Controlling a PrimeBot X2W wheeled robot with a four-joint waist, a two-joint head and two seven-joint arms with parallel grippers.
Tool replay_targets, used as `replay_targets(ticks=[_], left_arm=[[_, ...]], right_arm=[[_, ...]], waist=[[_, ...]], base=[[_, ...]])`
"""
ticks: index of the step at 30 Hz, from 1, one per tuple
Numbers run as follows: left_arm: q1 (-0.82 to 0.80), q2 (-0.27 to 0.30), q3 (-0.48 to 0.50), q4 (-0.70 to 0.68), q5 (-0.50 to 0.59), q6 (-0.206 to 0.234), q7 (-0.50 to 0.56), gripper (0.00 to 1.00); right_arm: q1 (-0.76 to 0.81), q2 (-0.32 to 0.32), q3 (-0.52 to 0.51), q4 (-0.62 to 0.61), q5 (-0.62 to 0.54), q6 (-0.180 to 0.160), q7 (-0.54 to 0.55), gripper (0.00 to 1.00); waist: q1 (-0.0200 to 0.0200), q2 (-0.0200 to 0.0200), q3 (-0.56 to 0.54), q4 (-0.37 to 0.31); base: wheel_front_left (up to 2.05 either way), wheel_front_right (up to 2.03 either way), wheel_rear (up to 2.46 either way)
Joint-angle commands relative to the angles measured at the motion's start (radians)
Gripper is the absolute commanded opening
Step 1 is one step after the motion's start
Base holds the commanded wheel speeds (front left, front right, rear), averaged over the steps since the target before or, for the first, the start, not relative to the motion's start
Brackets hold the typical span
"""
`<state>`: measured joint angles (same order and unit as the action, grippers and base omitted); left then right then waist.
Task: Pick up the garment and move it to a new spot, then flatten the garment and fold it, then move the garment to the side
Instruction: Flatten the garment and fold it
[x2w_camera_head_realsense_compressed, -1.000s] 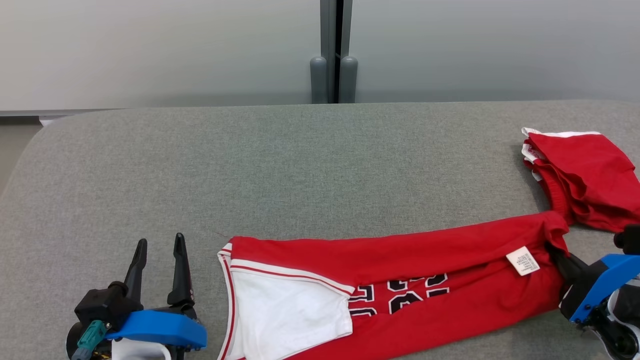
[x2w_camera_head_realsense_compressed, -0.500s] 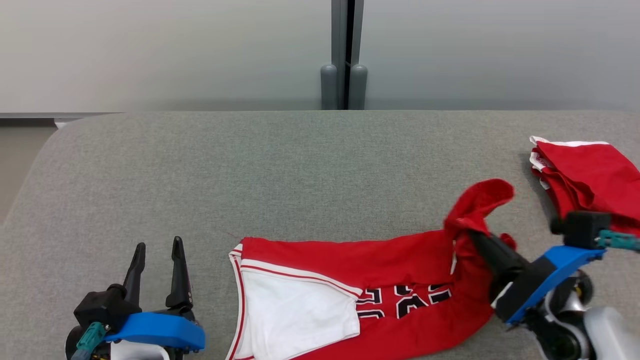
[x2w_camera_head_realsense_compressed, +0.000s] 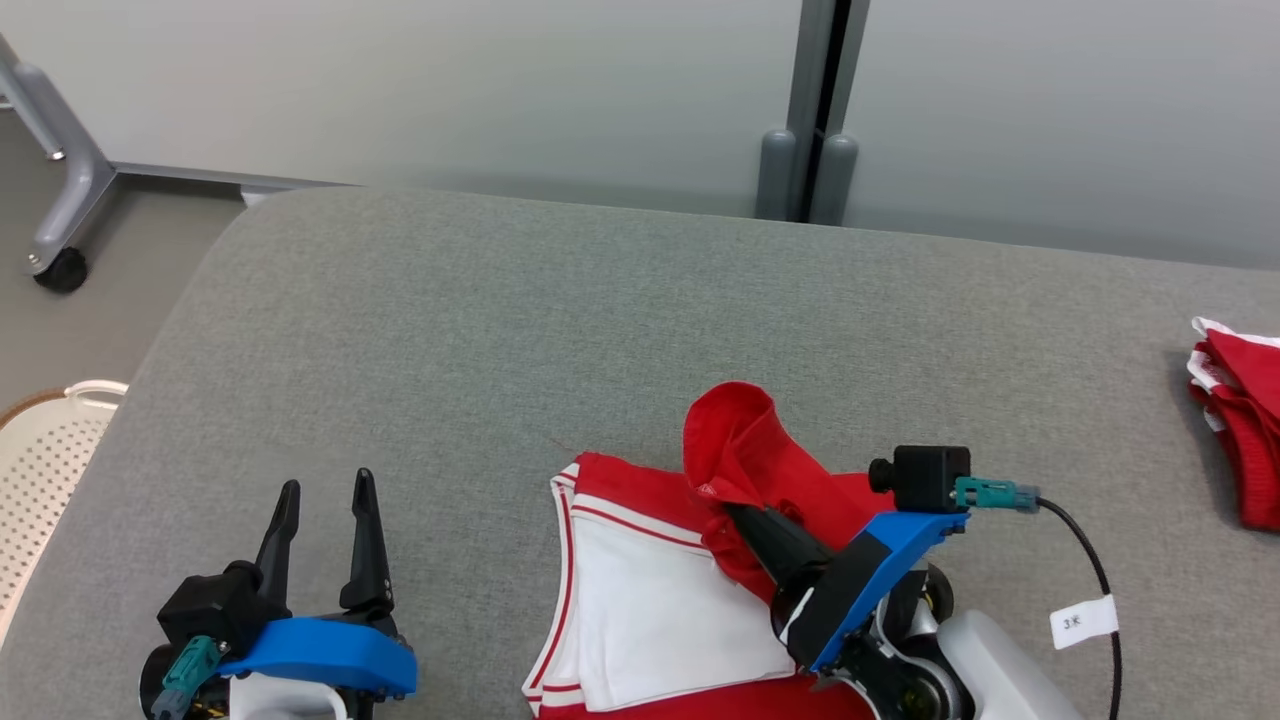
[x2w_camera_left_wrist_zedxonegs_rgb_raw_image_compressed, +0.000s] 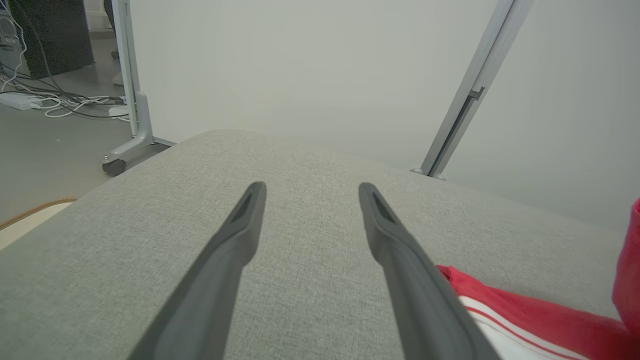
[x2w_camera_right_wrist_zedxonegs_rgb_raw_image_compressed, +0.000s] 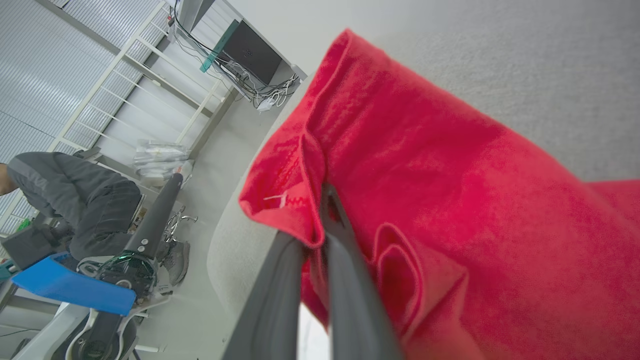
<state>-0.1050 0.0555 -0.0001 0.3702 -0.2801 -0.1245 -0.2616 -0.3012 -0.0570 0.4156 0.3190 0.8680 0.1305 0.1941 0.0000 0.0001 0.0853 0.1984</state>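
Note:
The garment (x2w_camera_head_realsense_compressed: 640, 600) is a red jersey with white lining and red-striped trim, lying at the front middle of the grey padded table (x2w_camera_head_realsense_compressed: 500, 340). My right gripper (x2w_camera_head_realsense_compressed: 735, 512) is shut on its red hem, which it holds lifted and doubled back over the jersey. In the right wrist view the red cloth (x2w_camera_right_wrist_zedxonegs_rgb_raw_image_compressed: 440, 190) is pinched between the two fingers (x2w_camera_right_wrist_zedxonegs_rgb_raw_image_compressed: 345, 280) and drapes over them. My left gripper (x2w_camera_head_realsense_compressed: 325, 495) stands open and empty at the front left, left of the jersey. In the left wrist view its fingers (x2w_camera_left_wrist_zedxonegs_rgb_raw_image_compressed: 245, 235) hover over bare table, with the jersey's edge (x2w_camera_left_wrist_zedxonegs_rgb_raw_image_compressed: 525, 310) at the lower right.
Another folded red garment (x2w_camera_head_realsense_compressed: 1240, 430) lies at the table's right edge. A white perforated basket (x2w_camera_head_realsense_compressed: 45, 450) sits on the floor at the left. A wheeled frame leg (x2w_camera_head_realsense_compressed: 60, 190) stands at the back left, a grey partition post (x2w_camera_head_realsense_compressed: 815, 130) behind the table. A person (x2w_camera_right_wrist_zedxonegs_rgb_raw_image_compressed: 65, 200) shows in the right wrist view.
My right gripper has carried the held hem leftward, folding the jersey's right part over onto its left part. The head camera has turned left. My left gripper has moved a little to the left.

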Motion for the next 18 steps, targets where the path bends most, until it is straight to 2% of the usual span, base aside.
replay_targets(ticks=[1, 7, 12, 13, 14, 15, 18], left_arm=[[-0.013, -0.001, 0.000, 0.002, 0.003, -0.008, -0.005, 1.00], [-0.019, -0.001, 0.002, 0.009, 0.001, -0.008, -0.004, 1.00], [-0.024, -0.002, 0.006, 0.011, 0.004, -0.006, -0.005, 1.00], [-0.024, -0.002, 0.006, 0.011, 0.005, -0.006, -0.004, 1.00], [-0.025, -0.002, 0.007, 0.013, 0.005, -0.006, -0.004, 1.00], [-0.028, -0.002, 0.007, 0.013, 0.006, -0.006, -0.004, 1.00], [-0.031, -0.002, 0.011, 0.011, 0.006, -0.006, -0.005, 1.00]], right_arm=[[-0.019, 0.003, 0.011, 0.020, 0.019, 0.000, -0.011, 0.00], [-0.082, 0.006, 0.133, 0.142, 0.130, 0.000, -0.082, 0.00], [-0.132, 0.006, 0.231, 0.228, 0.231, 0.000, -0.143, 0.00], [-0.142, 0.006, 0.249, 0.248, 0.248, 0.000, -0.150, 0.21], [-0.153, 0.006, 0.269, 0.264, 0.271, 0.000, -0.153, 0.49], [-0.161, 0.007, 0.286, 0.275, 0.303, 0.000, -0.155, 1.00], [-0.186, 0.007, 0.335, 0.259, 0.398, 0.000, -0.161, 1.00]], waist=[[0.0000, -0.0001, 0.011, 0.017], [0.0000, -0.0001, 0.022, 0.053], [0.0000, -0.0001, 0.028, 0.056], [0.0000, -0.0001, 0.029, 0.055], [0.0000, -0.0001, 0.030, 0.053], [0.0000, -0.0001, 0.031, 0.051], [0.0000, -0.0001, 0.033, 0.041]], base=[[0.00, 0.00, 0.00], [0.00, 0.00, 0.00], [0.00, 0.00, 0.00], [0.00, 0.00, 0.00], [0.00, 0.00, 0.00], [0.00, 0.00, 0.00], [0.00, 0.00, 0.00]])
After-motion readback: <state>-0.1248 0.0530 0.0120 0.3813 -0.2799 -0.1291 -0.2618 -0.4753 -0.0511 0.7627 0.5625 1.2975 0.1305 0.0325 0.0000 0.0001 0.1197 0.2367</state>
